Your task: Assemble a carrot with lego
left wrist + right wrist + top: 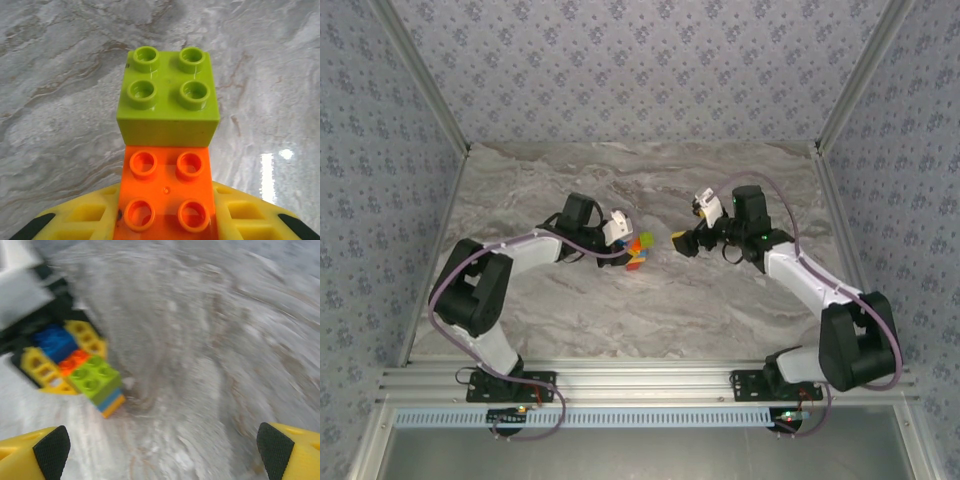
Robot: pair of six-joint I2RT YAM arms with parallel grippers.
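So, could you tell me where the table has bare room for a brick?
Bare: the marble table along the back wall, and the wide patch before the near rail. Crowded: mid-table, where the left pincer holds the lego carrot beside the open right pincer.

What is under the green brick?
A light blue brick; the orange brick, clamped in the left gripper, is beside the green brick. Blurred blue and orange edges show lower down. Their joined faces are covered.

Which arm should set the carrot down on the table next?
Left, I'd say: the left tool is shut on the carrot, while the right tool stands open, empty and apart.
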